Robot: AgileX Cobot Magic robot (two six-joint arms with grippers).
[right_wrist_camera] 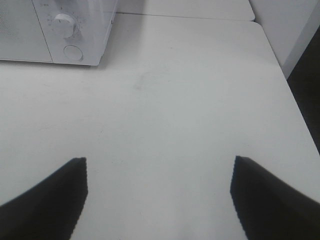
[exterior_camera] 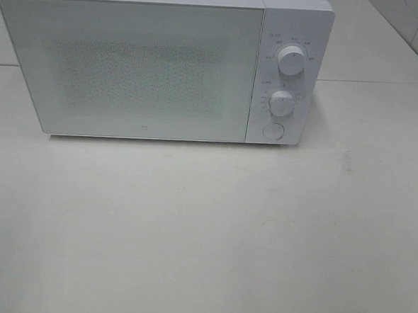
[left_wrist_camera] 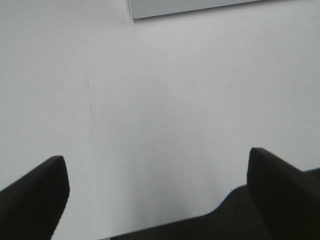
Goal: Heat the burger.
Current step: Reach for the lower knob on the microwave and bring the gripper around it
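The burger is out of view in all three views. A white microwave (exterior_camera: 151, 61) stands at the back of the table with its door shut; two dials (exterior_camera: 293, 59) and a round button (exterior_camera: 272, 130) sit on its right panel. Neither arm shows in the exterior high view. My left gripper (left_wrist_camera: 157, 175) hangs open over bare tabletop, nothing between its dark fingers (left_wrist_camera: 35, 195). My right gripper (right_wrist_camera: 159, 185) is also open and empty, a way in front of the microwave's control corner (right_wrist_camera: 70, 35).
The white table (exterior_camera: 204, 234) stretches in front of the microwave. In the right wrist view the table's right edge (right_wrist_camera: 300, 120) drops off beside a white wall. The microwave's lower corner (left_wrist_camera: 150, 10) shows in the left wrist view.
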